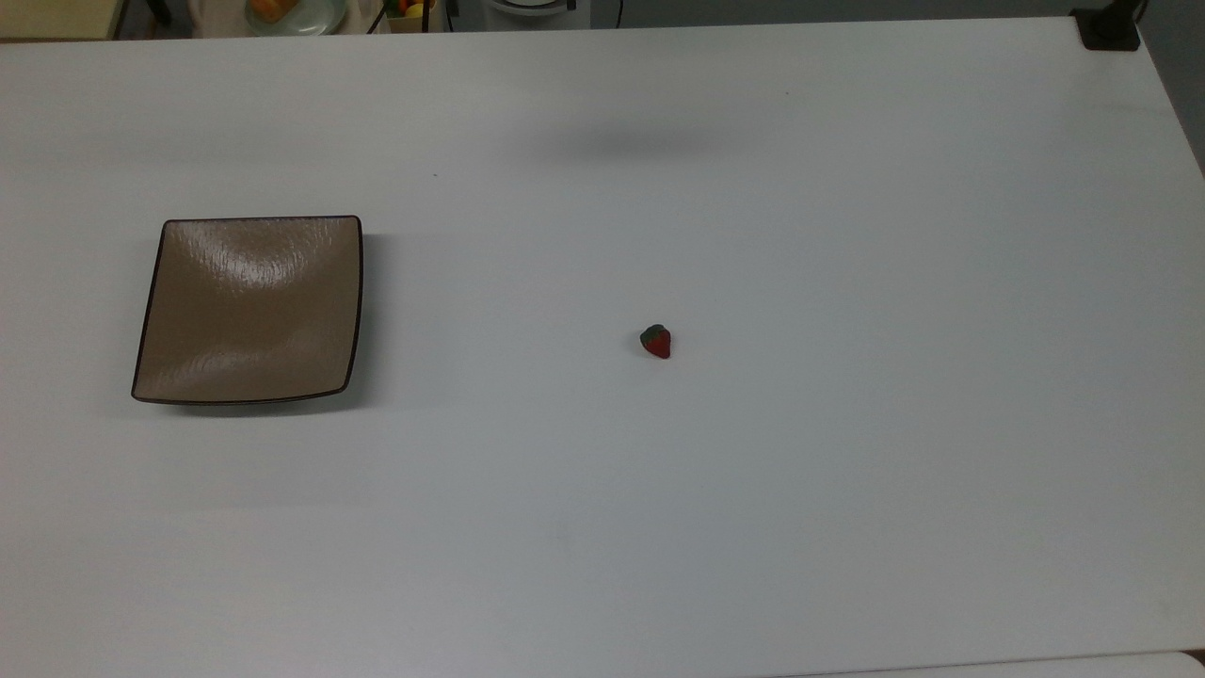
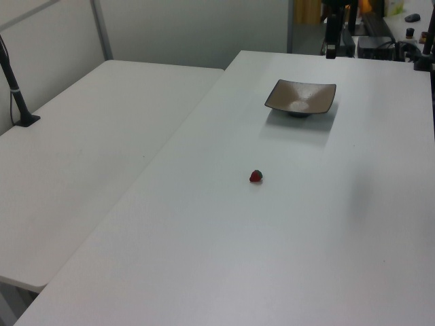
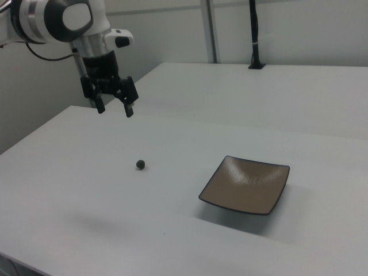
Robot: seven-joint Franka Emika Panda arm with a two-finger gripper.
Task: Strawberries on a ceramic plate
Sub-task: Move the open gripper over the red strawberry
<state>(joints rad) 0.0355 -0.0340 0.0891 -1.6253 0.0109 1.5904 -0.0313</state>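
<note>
The pincer (image 3: 113, 107) hangs spread wide and empty at the right view's upper left, above the white counter (image 1: 847, 471). The strawberry (image 1: 656, 341) lies mid-frame in the top view — well apart from the ceramic plate (image 1: 247, 311), which sits bare at left.

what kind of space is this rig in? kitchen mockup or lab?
Most likely a lab or workshop, not a kitchen. A robot arm's gripper hangs open over plain white tables holding just a ceramic plate and one small strawberry. A black camera pole stands on the neighbouring table.
</note>
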